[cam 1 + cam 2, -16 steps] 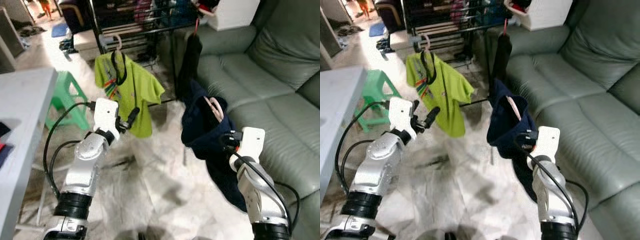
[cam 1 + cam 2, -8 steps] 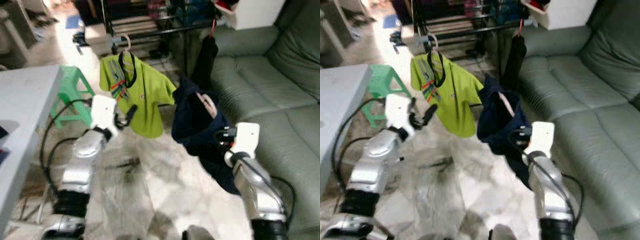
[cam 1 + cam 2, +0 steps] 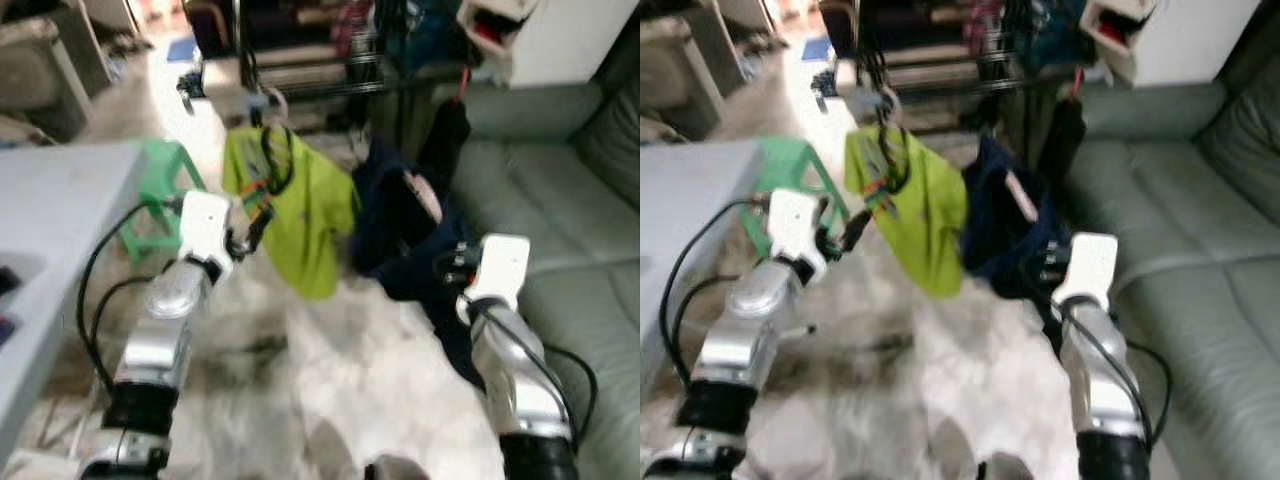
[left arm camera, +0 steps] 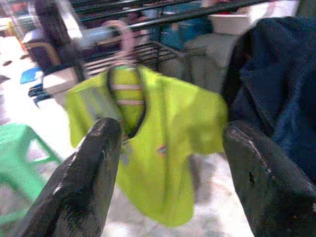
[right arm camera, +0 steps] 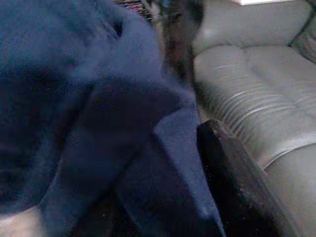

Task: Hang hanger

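A navy garment (image 3: 398,232), with a pale hanger (image 3: 425,197) showing at its collar, hangs off the floor from my right gripper (image 3: 449,268), which is shut on it. In the right wrist view the navy cloth (image 5: 89,113) covers the fingers, apart from one black finger (image 5: 232,170). Just left of it, a lime-green shirt (image 3: 295,205) hangs on a pink hanger (image 3: 270,100) from the dark drying rack (image 3: 330,75). My left gripper (image 3: 252,228) is raised beside the green shirt (image 4: 153,133). It is open, with nothing between its fingers (image 4: 84,182).
A grey-green sofa (image 3: 570,230) fills the right side. A black garment (image 3: 447,135) hangs from the rack in front of it. A green stool (image 3: 160,185) and a grey table (image 3: 50,240) stand on the left. Pale marble floor (image 3: 330,390) lies between my arms.
The whole picture has shifted and blurred, and the rack and green shirt now look nearer. The navy garment in my right gripper is now close beside the green shirt. The left gripper has stayed open.
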### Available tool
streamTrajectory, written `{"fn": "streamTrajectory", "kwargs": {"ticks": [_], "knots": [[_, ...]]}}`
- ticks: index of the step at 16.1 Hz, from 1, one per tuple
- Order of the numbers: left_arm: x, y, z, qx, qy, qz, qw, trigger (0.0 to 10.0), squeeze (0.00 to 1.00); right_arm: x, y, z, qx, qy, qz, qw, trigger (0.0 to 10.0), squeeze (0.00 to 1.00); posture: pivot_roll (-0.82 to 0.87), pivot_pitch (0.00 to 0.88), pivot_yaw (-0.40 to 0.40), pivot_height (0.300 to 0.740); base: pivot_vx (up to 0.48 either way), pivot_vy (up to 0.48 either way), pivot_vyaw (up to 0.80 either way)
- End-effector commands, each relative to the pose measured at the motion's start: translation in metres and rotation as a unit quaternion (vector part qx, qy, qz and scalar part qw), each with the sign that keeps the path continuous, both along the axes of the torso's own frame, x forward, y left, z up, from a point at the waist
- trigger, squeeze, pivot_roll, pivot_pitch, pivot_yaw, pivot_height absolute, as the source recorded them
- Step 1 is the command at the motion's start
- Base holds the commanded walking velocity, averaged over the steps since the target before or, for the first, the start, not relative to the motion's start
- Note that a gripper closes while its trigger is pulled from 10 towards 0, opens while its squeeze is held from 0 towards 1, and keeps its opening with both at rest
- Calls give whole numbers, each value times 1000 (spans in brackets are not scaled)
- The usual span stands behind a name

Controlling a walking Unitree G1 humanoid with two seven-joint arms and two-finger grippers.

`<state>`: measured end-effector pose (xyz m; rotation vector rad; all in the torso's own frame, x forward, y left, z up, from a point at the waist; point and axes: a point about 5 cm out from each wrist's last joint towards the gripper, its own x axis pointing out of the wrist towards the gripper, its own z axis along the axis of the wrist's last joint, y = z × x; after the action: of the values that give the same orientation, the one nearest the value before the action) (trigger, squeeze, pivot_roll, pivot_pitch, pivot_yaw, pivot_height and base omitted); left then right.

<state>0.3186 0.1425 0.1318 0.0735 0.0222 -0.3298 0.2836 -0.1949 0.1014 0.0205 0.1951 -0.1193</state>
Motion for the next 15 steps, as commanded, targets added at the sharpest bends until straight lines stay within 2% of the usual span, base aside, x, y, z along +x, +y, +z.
{"fn": "streamTrajectory", "kwargs": {"ticks": [1,5,7,8,10,11,15], "knots": [[2,-2,5,4,-7,-3,1000,10000,0,3,-7,6,-2,-12,-22,1000,10000,0,-69,8,45,740,435,0,0],[3,-2,5,4,-6,1,1000,10000,0,6,-12,3,-1,-5,-48,999,10000,0,-66,7,43,740,428,0,0],[3,-2,5,4,-5,1,1000,10000,0,6,-11,-1,19,11,-50,998,10000,0,-66,7,43,740,418,0,0],[3,-2,5,3,-4,2,1000,10000,0,6,-10,-4,27,17,-52,998,10000,0,-66,7,43,740,412,240,0],[4,-2,4,2,2,7,1000,10000,0,4,-4,-18,60,67,-40,995,10000,0,-69,6,44,740,358,313,0],[4,-2,3,4,4,8,1000,10000,0,4,-3,-19,62,70,-39,995,10000,0,-69,6,44,740,304,375,0],[6,0,3,8,5,19,1000,10000,0,0,9,-31,84,116,-11,990,10000,0,-69,6,44,740,0,436,0]]}}
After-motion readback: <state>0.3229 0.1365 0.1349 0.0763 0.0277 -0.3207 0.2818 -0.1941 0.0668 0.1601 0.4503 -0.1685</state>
